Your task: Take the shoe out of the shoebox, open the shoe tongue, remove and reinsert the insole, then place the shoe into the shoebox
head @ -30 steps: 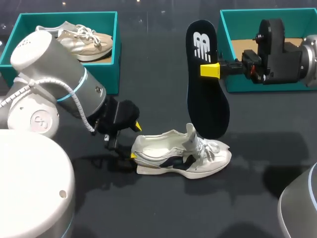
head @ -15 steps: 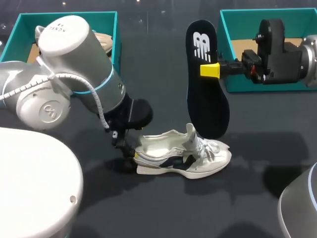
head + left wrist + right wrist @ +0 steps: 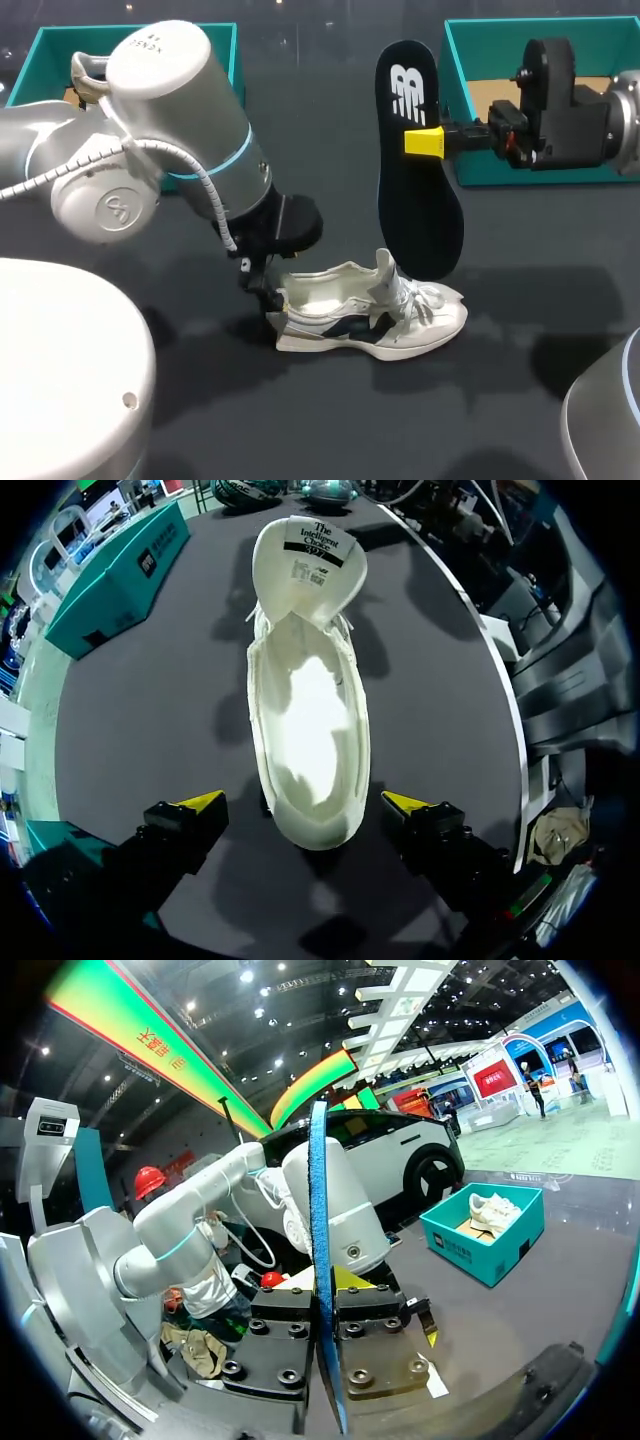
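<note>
- L gripper [image 3: 302,805] is spread wide, gripping nothing; the heel of the shoe [image 3: 305,710] sits between its yellow tips w/ a gap each side
- Shoe lies flat on the table [image 3: 330,430], long axis running straight out ahead of L gripper: heel nearest, tongue [image 3: 308,555] pulled up at the far end, inside open & no insole in it
- R gripper [image 3: 425,142] is clamped on the insole [image 3: 418,200] approx mid-length, holding it upright; its lower end hangs below the fingers, just beside the tongue, touching or not I can't tell
- My read: reinsert step. L arm is nearer the shoe, so close it on the heel to steady, then R feeds the lower end into the opening
- Room: open table round the shoe; teal shoebox [image 3: 455,110] sits under R wrist, so watch its wall when you tilt the insole
</note>
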Robot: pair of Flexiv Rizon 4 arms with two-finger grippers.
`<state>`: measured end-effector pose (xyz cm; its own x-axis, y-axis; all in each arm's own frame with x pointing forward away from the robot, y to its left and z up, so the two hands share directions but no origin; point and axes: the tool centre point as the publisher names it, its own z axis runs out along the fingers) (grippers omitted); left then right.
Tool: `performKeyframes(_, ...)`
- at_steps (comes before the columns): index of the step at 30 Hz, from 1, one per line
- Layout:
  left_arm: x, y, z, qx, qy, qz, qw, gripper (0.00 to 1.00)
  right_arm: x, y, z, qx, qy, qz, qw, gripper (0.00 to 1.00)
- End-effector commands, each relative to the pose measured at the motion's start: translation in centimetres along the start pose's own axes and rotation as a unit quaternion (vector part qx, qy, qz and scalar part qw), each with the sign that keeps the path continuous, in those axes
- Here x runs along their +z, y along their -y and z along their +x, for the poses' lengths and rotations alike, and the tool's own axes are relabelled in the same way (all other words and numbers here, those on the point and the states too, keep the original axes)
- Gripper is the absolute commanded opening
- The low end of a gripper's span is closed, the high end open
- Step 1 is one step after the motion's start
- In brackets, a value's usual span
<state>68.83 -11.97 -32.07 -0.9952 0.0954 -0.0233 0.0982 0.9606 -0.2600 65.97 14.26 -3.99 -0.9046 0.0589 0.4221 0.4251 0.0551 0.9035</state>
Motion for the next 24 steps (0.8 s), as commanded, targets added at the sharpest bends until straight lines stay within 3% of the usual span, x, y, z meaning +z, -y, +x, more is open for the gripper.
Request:
performKeyframes(1, -1.6, 1.7, 0.3, 0.003, 0.011, -0.013, 1.0, 1.0, 0.2, 0.1, -0.1, 0.0, 0.001, 0.0, 1.0, 0.0)
performKeyframes(5, -1.6, 3.6, -0.3, 0.013, 0.009, -0.013, 1.0, 1.0, 0.2, 0.1, -0.1, 0.0, 0.001, 0.0, 1.0, 0.0)
performKeyframes(9, 0.1, 5.1, -1.6, 0.015, -0.007, -0.006, 1.0, 1.0, 0.2, 0.1, -0.1, 0.0, 0.001, 0.0, 1.0, 0.0)
performKeyframes(11, 1.3, 5.1, -1.8, 0.003, -0.014, -0.012, 1.0, 1.0, 0.2, 0.1, -0.1, 0.0, 0.001, 0.0, 1.0, 0.0)
performKeyframes(21, 2.2, 5.9, -2.4, -0.006, 0.003, -0.026, 1.0, 1.0, 0.2, 0.1, -0.1, 0.0, 0.001, 0.0, 1.0, 0.0)
performKeyframes(22, 2.4, 6.1, -2.5, -0.009, 0.005, -0.027, 1.0, 0.97, 0.2, 0.1, -0.1, 0.0, 0.001, 0.0, 1.0, 0.0)
performKeyframes(24, 2.9, 6.4, -2.8, -0.01, 0.007, -0.029, 1.0, 0.75, 0.2, 0.1, -0.1, 0.0, 0.001, 0.0, 1.0, 0.0)
